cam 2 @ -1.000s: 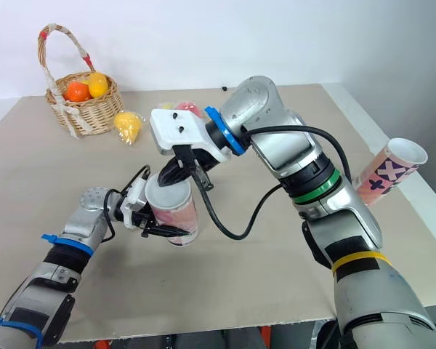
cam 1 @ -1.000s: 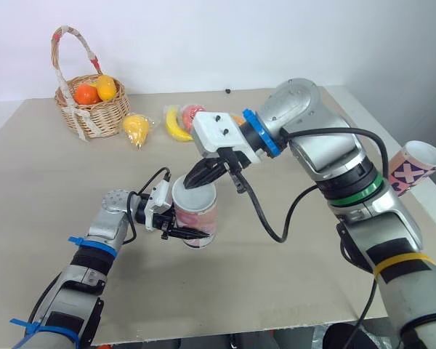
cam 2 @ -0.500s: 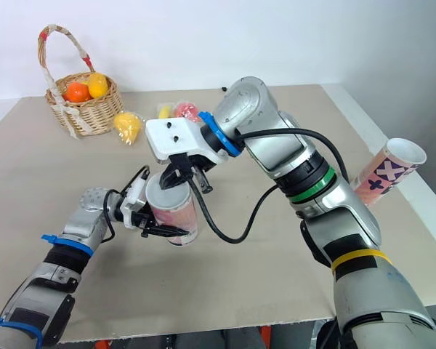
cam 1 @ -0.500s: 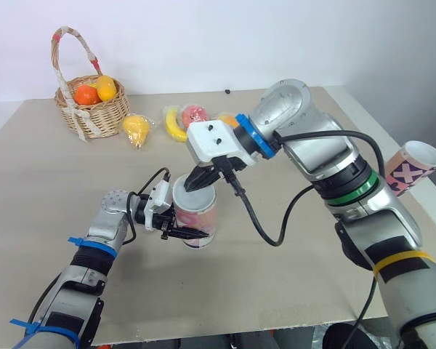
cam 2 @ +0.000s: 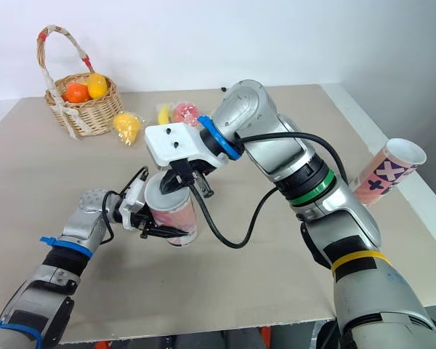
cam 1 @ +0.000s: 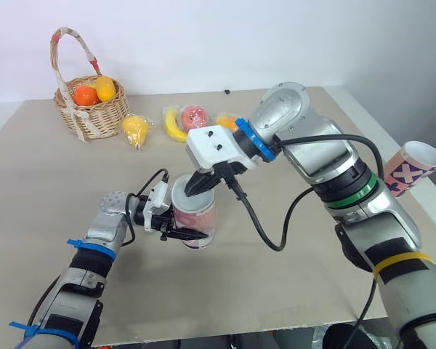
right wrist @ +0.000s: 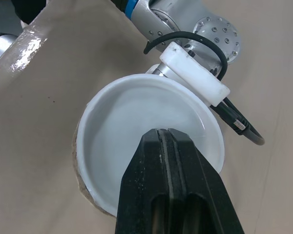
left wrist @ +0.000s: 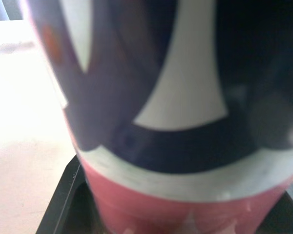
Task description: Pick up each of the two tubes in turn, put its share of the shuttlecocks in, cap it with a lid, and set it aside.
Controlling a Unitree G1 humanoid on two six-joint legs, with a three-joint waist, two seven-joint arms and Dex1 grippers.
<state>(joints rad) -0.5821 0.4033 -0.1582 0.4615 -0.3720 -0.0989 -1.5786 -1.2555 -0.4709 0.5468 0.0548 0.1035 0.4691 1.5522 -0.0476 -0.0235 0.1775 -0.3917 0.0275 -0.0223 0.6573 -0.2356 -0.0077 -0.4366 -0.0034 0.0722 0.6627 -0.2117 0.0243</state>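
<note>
The short pink-and-white cardboard tube [cam 1: 198, 218] stands upright on the beige counter [cam 1: 291, 276], a little left of the centre of the head views. The left gripper [cam 1: 183, 231] comes in from the lower left, and its jaws clamp the tube low on its wall, one black finger on each side. In the left wrist view the tube's pink, white and dark pattern is pressed close between the fingers.

A round white plastic lid [right wrist: 136, 117] sits on the tube's top. The right gripper [cam 1: 193, 189] reaches down from the upper right. Its jaws are closed on nothing, the two fingers flat against each other, with their tips down on the lid.

A second tube with purple crosses and a white rim [cam 1: 414, 166] stands at the right edge of the frame, on the counter near its edge.

In the upper left stands a wicker basket [cam 1: 94, 116] holding an orange [cam 1: 87, 94]. A yellow fruit [cam 1: 136, 128], a banana [cam 1: 176, 125] and a red fruit [cam 1: 195, 114] lie to its right.
</note>
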